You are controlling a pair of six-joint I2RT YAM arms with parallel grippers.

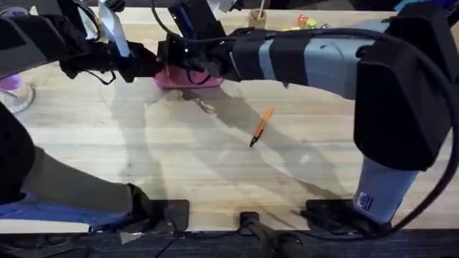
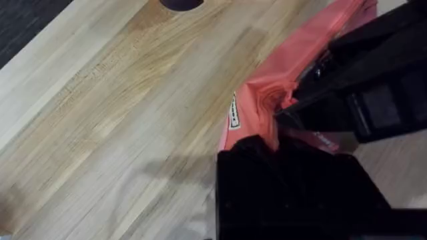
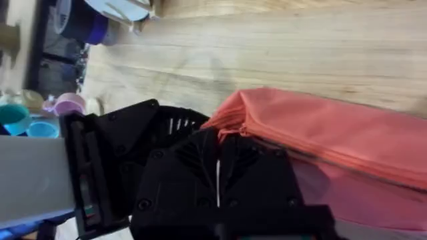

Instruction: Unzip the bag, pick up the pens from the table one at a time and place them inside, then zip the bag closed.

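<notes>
Pink-red bag [image 3: 333, 133], bunched at one end

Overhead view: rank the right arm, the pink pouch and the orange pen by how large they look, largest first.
1. The right arm, by far, though it rises near the camera, which inflates it.
2. The pink pouch, partly hidden behind the grippers, so its full extent is unclear.
3. The orange pen, lying alone on the table.

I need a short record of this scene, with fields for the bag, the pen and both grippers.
bag: pink-red, on the table, far side, held between both grippers
pen: orange with black tip, lying on the table, apart from the bag
left gripper: shut on the bag's end
right gripper: shut on the bag's edge
</notes>
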